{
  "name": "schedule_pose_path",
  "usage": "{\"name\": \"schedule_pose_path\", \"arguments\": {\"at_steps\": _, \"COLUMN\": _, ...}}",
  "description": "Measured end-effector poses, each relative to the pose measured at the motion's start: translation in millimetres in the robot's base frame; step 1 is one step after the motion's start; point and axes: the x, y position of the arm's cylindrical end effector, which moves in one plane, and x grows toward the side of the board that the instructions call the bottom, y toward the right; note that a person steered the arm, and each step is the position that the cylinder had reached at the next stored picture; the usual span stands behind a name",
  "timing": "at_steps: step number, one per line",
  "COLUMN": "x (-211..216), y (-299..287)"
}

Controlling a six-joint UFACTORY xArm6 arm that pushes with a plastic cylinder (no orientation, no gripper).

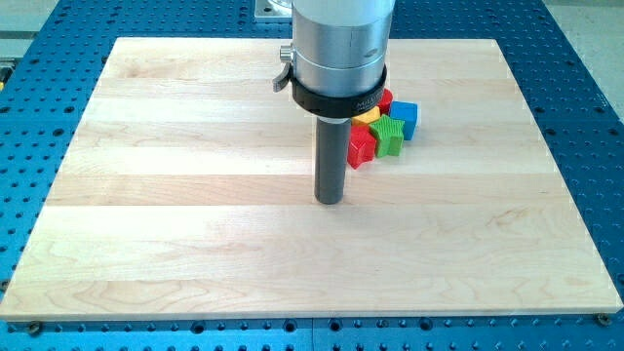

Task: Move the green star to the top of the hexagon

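My tip rests on the wooden board near its middle. A tight cluster of blocks lies just to the tip's upper right. The green star is in the cluster's lower right part. A red block touches its left side, close to the rod. A blue block sits at the cluster's right. A yellow block and another red block sit behind, partly hidden by the arm's body. I cannot tell which block is the hexagon. The tip is apart from all the blocks.
The wooden board lies on a blue perforated table. The arm's wide silver body hangs over the board's upper middle and hides part of the cluster.
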Motion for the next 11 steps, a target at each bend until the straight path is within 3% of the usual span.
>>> {"name": "schedule_pose_path", "arguments": {"at_steps": 3, "x": 15.9, "y": 20.5}}
{"name": "schedule_pose_path", "arguments": {"at_steps": 4, "x": 19.8, "y": 51.0}}
{"name": "schedule_pose_path", "arguments": {"at_steps": 5, "x": -27.8, "y": 54.4}}
{"name": "schedule_pose_path", "arguments": {"at_steps": 6, "x": -49.3, "y": 101.6}}
{"name": "schedule_pose_path", "arguments": {"at_steps": 7, "x": -87.1, "y": 99.4}}
{"name": "schedule_pose_path", "arguments": {"at_steps": 9, "x": -110.9, "y": 67.2}}
{"name": "schedule_pose_path", "arguments": {"at_steps": 10, "x": -151.5, "y": 79.3}}
{"name": "schedule_pose_path", "arguments": {"at_steps": 11, "x": -161.0, "y": 46.6}}
